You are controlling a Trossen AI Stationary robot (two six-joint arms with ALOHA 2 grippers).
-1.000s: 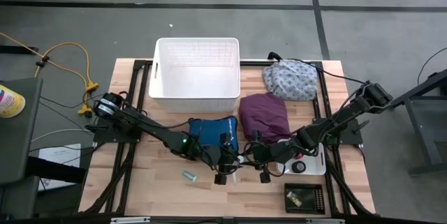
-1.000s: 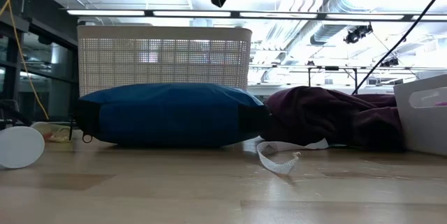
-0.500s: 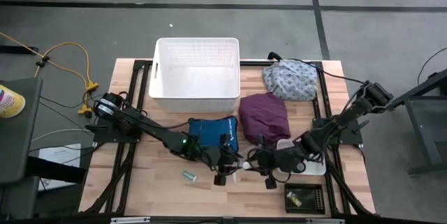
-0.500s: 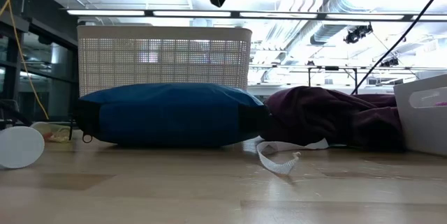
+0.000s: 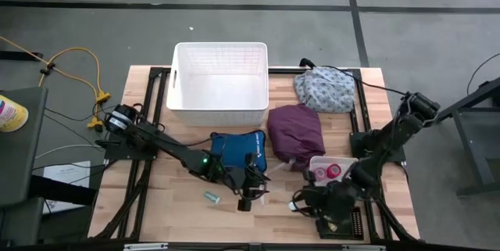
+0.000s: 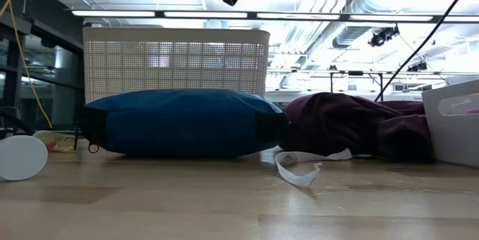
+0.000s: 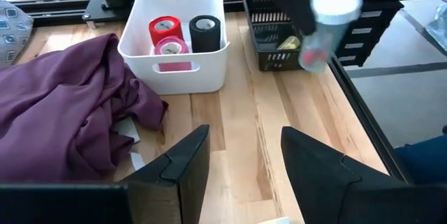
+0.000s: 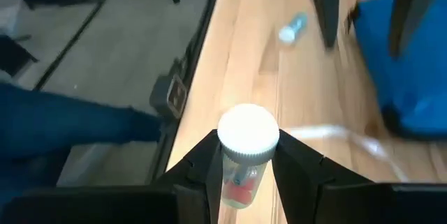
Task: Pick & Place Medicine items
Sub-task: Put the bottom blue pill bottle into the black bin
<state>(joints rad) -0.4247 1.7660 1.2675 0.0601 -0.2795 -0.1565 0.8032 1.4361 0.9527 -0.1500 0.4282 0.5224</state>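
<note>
Basket first: white perforated plastic basket (image 5: 220,83) sat upper centre of the high view, probably the drop spot. Below it lay the blue zip pouch (image 5: 238,149). The small white plastic bin (image 7: 173,49) held red, pink and black bandage rolls (image 7: 177,35). The right gripper (image 8: 243,168), lower right in the high view, pinched a clear white-capped vial (image 8: 245,155), likely mid-carry. The left gripper (image 7: 244,155) hung with fingers spread, empty. A greenish vial (image 5: 211,197) lay lower left, waiting.

right claw (image 5: 311,204) carried bottle (image 8: 246,155) toward black basket (image 5: 353,226).
</note>
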